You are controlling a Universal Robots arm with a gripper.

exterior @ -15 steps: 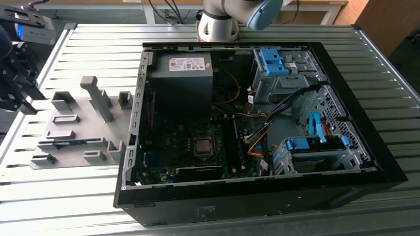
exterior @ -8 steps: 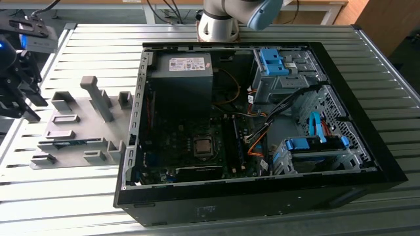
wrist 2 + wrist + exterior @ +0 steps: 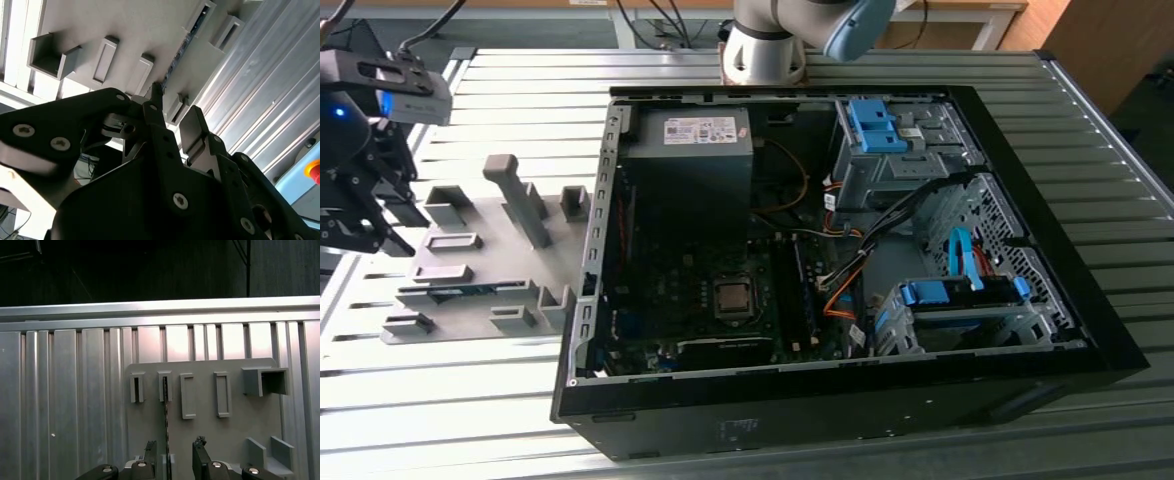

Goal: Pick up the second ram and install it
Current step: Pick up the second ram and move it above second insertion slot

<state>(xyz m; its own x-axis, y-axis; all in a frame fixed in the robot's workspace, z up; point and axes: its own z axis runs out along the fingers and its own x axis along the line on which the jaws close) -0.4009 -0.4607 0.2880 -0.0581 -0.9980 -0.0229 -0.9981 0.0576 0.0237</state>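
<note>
Hovering in the exterior view, my gripper (image 3: 360, 225) sat over the holder (image 3: 483, 228) where the ram (image 3: 464, 291) lay slotted. First wrist view: fingers (image 3: 150, 456) spread, ram running between them, ungrasped. Second wrist view agreed. Pickup stage, I judged; closing would need centring first.

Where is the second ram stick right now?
The second ram sits on edge in the grey holder plate at the exterior view's left, beside the computer case, with the open gripper near it.
</note>
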